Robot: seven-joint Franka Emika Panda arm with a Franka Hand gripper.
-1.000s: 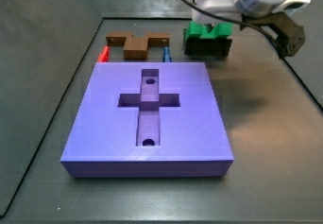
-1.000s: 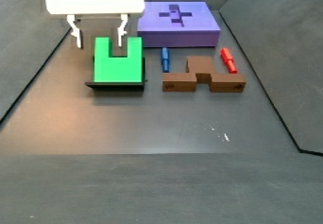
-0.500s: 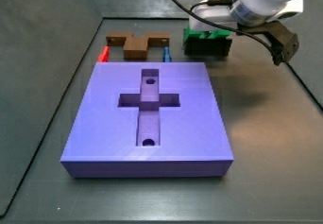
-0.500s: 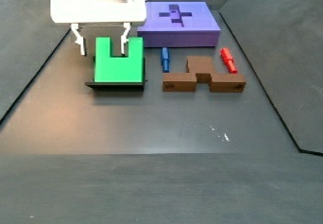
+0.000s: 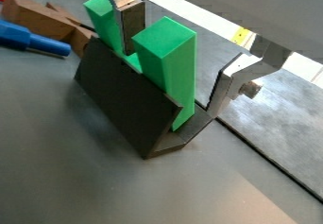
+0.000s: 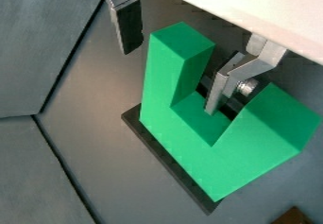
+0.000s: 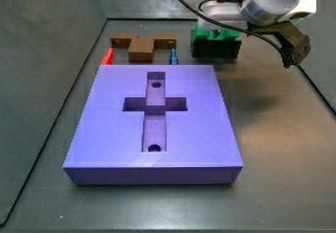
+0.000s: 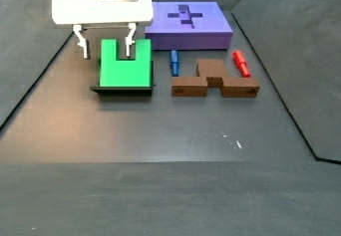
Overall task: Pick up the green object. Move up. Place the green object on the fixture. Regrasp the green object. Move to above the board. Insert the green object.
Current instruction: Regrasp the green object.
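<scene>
The arm reaches down from above at the far corner of the floor, behind the board, gripper angled down over the fixture. Nothing has visibly moved since half a second ago. The green object stands in the fixture. The fingers are spread, straddling one prong, not pinching it.
</scene>
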